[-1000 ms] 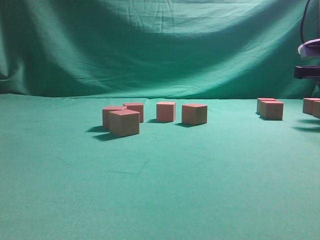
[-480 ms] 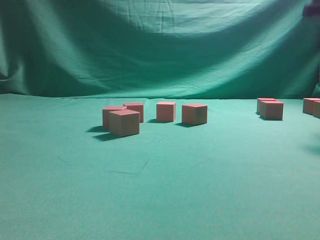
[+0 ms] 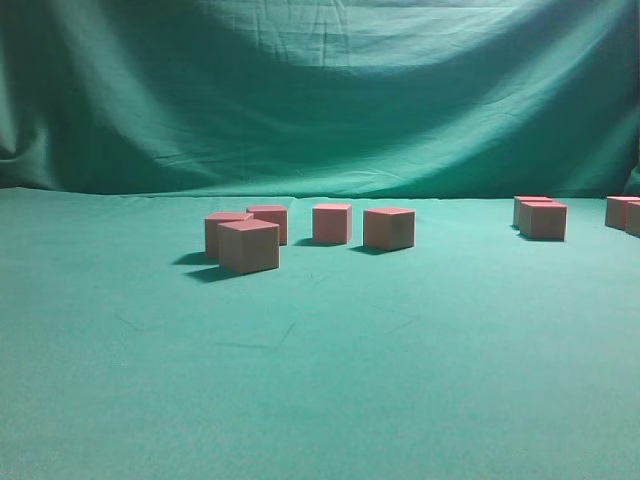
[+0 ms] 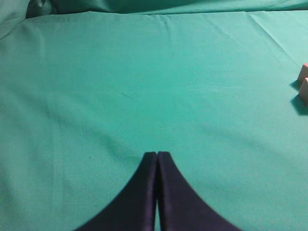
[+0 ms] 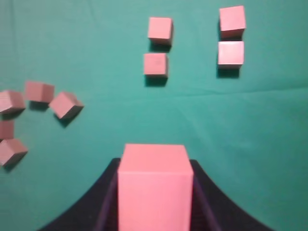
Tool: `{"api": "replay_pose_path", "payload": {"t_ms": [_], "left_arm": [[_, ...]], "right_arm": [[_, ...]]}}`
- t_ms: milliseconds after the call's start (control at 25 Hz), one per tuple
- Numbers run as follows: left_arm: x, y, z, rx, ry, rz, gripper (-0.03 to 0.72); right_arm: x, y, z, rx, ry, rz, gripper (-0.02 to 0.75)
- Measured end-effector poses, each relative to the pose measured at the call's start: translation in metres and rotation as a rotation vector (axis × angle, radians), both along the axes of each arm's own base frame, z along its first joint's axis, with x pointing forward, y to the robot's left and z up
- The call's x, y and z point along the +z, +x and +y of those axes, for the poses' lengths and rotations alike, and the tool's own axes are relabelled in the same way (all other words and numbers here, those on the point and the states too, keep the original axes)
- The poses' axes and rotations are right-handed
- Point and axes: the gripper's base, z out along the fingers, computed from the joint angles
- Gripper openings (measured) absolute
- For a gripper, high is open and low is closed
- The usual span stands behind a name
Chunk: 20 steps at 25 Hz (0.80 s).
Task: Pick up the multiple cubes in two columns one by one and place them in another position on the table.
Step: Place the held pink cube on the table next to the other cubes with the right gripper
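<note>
My right gripper [image 5: 154, 166] is shut on a pink cube [image 5: 154, 190] and holds it high above the green table [image 5: 120, 106]. Below it, two columns of two cubes each lie ahead: one column [image 5: 160, 29] on the left, the other [image 5: 230, 53] on the right. A loose cluster of several cubes [image 5: 66, 105] lies at the left. In the exterior view this cluster [image 3: 248, 246] sits left of centre and the column cubes [image 3: 543, 219] at the right. Neither gripper shows there. My left gripper [image 4: 157, 155] is shut and empty over bare cloth.
A draped green backdrop [image 3: 320, 90] rises behind the table [image 3: 320, 380]. Two cubes [image 4: 303, 89] peek in at the right edge of the left wrist view. One more cube pair [image 3: 622, 212] sits at the exterior view's right edge.
The right arm, seen at the exterior view's right edge a second ago, has risen out of that view. The cubes on the table have not moved.
</note>
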Motion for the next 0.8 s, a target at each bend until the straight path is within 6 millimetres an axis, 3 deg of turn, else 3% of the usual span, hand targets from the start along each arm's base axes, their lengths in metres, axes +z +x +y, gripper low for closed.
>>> {"api": "replay_pose_path", "payload": {"t_ms": [160,320,640,800], "left_arm": [[0.000,0.000,0.000,0.000,0.000,0.000,0.000],[0.000,0.000,0.000,0.000,0.000,0.000,0.000],[0.000,0.000,0.000,0.000,0.000,0.000,0.000],[0.000,0.000,0.000,0.000,0.000,0.000,0.000]], "right_arm": [[0.015,-0.025,0.040,0.159,0.007,-0.045,0.258],[0.010,-0.045,0.077,0.322,-0.020,-0.037,0.258],[-0.055,-0.091,0.140,0.599,-0.079,0.051,0.258],[-0.081,-0.092,0.160,0.651,-0.107,0.081,0.258]]}}
